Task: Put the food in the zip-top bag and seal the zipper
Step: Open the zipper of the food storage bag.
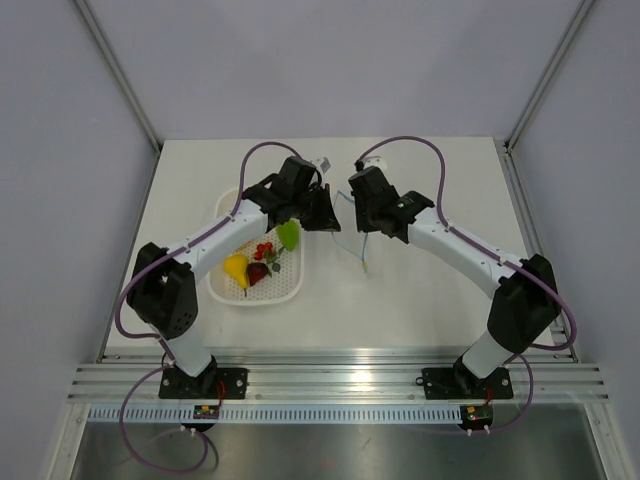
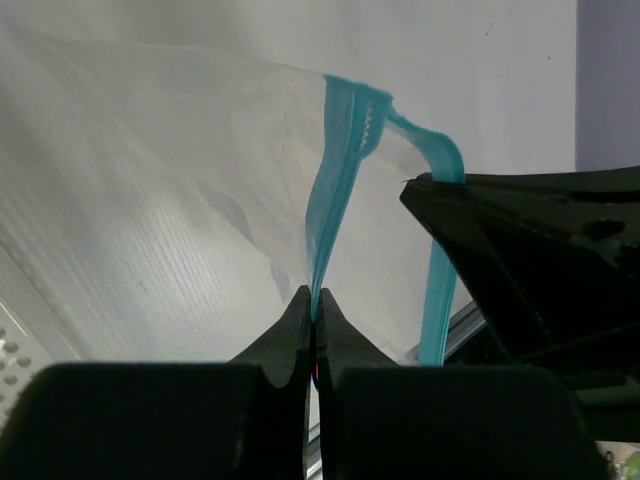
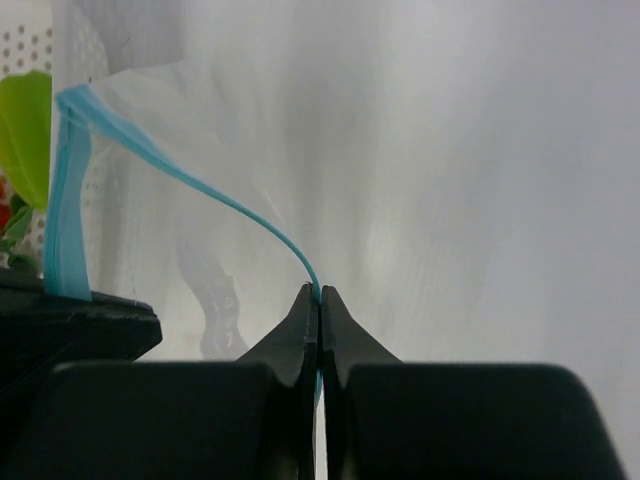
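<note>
The clear zip-top bag (image 1: 352, 238) hangs lifted between my two grippers above the table's middle. My left gripper (image 1: 330, 212) is shut on the teal zipper strip (image 2: 335, 190), pinched at its fingertips (image 2: 300, 318). My right gripper (image 1: 356, 208) is shut on the other side of the zipper (image 3: 215, 195). The bag's mouth gapes between them. The food lies in the white basket (image 1: 285, 290): a yellow fruit (image 1: 235, 267), a green leaf-shaped piece (image 1: 288, 235), a dark red fruit (image 1: 258, 273) and tiny red berries (image 1: 263, 250). The second yellow fruit is hidden.
The white perforated basket sits left of centre under the left arm. The green piece (image 3: 25, 130) and the basket (image 3: 30, 45) show at the left edge of the right wrist view. Grey walls enclose the white table (image 1: 420, 300).
</note>
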Available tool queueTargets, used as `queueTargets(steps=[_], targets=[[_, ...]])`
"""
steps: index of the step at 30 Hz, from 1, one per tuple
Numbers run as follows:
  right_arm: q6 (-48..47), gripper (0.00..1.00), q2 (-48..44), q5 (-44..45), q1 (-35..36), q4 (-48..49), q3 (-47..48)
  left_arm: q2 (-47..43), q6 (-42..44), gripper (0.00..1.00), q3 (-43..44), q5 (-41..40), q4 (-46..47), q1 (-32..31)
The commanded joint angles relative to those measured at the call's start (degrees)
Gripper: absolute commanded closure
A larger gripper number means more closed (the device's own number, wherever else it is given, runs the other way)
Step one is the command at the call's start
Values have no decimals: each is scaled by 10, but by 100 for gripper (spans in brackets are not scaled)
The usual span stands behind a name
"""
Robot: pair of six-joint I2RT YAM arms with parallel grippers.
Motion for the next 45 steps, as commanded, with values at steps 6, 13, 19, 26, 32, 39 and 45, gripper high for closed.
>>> queueTargets(steps=[6,13,19,26,32,39,45], targets=[[-39,100,-12,176,-7,-58,104,33,124,100,112,53,-83,7],[-1,100,-17,162,-7,-57,75,30,160,100,77,72,-68,25],[62,100,28,162,-7,-87,100,75,174,98,94,21,-71,45],[137,100,136,150,-6,-132,191,142,200,98,157,-8,-105,57],[148,100,182,157,-6,-136,230,149,205,57,158,-26,-112,69],[153,100,219,151,-6,-147,263,125,197,45,141,-19,-112,72],[151,100,230,151,-7,-148,265,79,188,46,126,7,-109,79]])
